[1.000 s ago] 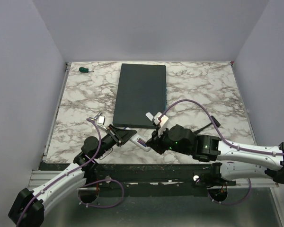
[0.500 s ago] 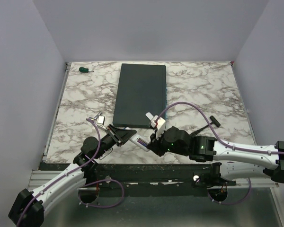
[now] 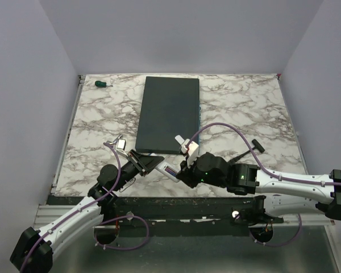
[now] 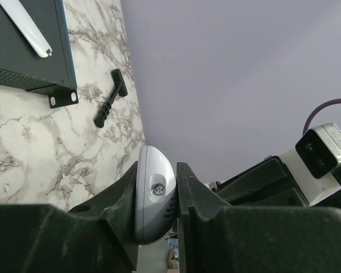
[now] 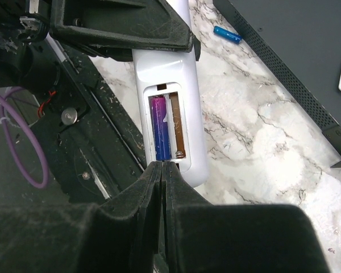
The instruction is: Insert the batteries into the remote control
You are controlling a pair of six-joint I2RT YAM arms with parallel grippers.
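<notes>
The right gripper (image 5: 162, 170), jaws pressed together on nothing, sits at the near end of the remote (image 5: 187, 85), in line with the purple battery (image 5: 161, 133) lying lengthwise in the bay's left slot. Whether the tips touch it is unclear. The slot (image 5: 176, 128) beside it is bare, its spring showing. The remote's long axis runs straight away to the left gripper (image 4: 157, 170), clamped on the far end. Beyond and to the right, the blue battery (image 5: 227, 34) lies on the table (image 5: 261, 136) just beside the slab (image 5: 295, 51). The left arm looks nearer. From above that battery is too small to pick out.
</notes>
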